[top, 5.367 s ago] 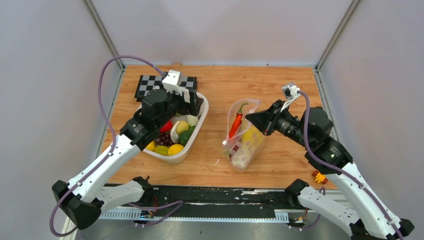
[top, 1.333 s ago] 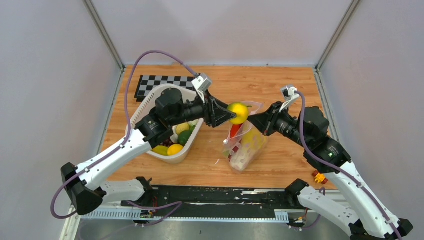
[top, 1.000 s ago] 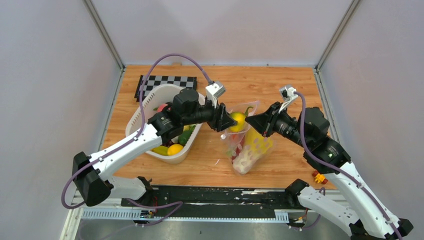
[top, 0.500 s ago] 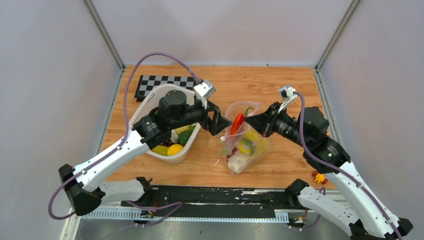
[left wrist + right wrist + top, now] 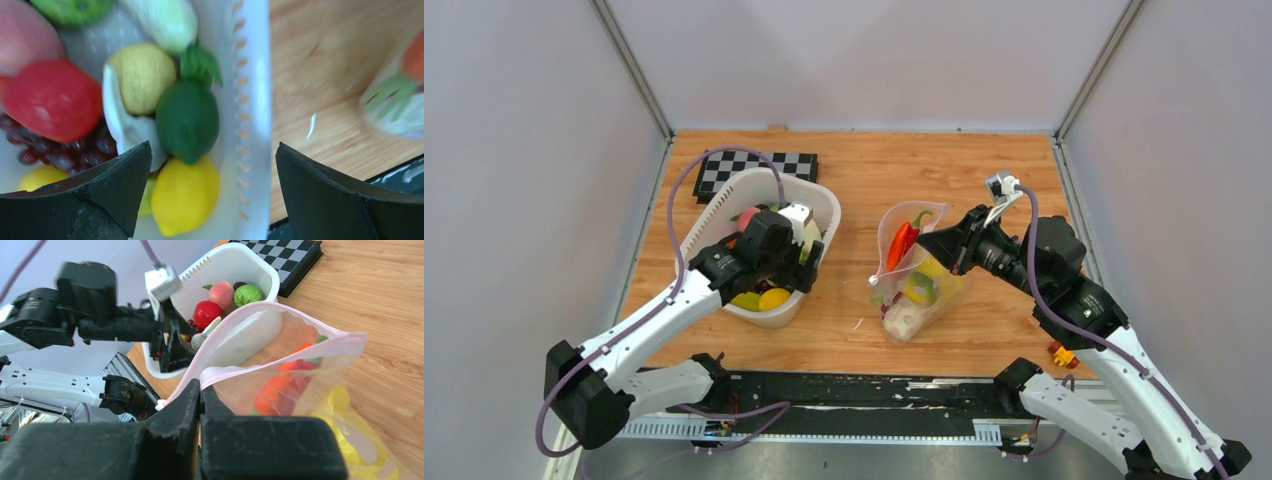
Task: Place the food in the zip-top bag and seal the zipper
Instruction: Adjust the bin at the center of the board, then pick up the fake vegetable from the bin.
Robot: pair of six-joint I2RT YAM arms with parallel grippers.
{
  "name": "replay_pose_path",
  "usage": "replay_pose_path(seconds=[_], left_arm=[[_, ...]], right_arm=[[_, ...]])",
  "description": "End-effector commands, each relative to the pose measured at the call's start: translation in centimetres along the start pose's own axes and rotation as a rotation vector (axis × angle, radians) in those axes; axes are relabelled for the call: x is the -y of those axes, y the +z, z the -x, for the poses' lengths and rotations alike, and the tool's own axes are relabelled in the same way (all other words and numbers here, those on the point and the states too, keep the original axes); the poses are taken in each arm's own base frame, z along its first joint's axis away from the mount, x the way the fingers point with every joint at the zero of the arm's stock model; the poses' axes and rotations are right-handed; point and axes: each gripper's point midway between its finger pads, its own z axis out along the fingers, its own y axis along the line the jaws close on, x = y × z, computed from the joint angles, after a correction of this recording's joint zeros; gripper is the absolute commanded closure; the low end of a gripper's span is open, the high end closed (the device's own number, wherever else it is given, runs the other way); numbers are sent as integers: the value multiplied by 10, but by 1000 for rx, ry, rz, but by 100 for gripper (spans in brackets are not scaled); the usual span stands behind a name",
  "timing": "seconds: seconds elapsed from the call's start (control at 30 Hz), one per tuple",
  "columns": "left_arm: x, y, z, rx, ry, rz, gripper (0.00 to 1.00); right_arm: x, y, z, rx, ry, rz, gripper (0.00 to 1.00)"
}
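Observation:
The clear zip-top bag [image 5: 919, 285] stands open on the table, holding a red chili [image 5: 900, 243], a carrot, a lemon and cabbage. My right gripper [image 5: 945, 238] is shut on the bag's pink zipper edge [image 5: 280, 352] and holds the mouth up. My left gripper [image 5: 801, 262] is open and empty above the near right part of the white basket [image 5: 724, 205]. In the left wrist view its jaws straddle a yellow lemon [image 5: 185, 195] and a green lime [image 5: 187, 120], with a tomato [image 5: 50, 100], grapes [image 5: 60, 152] and garlic beside them.
A black-and-white checkerboard [image 5: 749, 165] lies behind the basket. A small orange-and-yellow piece [image 5: 1062, 354] sits by the right arm's base. The black rail [image 5: 854, 390] runs along the table's near edge.
My left gripper carried a lemon to the bag, let it drop inside, then drew back left and down over the basket, open and empty. The right gripper kept holding the bag's edge.

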Motion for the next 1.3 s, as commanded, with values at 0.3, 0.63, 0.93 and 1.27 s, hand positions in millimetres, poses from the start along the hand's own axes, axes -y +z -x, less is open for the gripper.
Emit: replay_pose_path(seconds=[0.3,0.63,0.93,1.27], left_arm=[[119,18,-9,-107,-193,-677,3],[110,31,48,60,-173,-480,1],[36,11,28,68,-101,-199,10],[30,28,-33,-81,-137,-188,5]], right_arm=[[-3,4,14,48,-6,4,100],[0,7,16,44,-7,-16,100],[5,10,17,42,-15,-45,100],[9,22,15,20,-10,-56,100]])
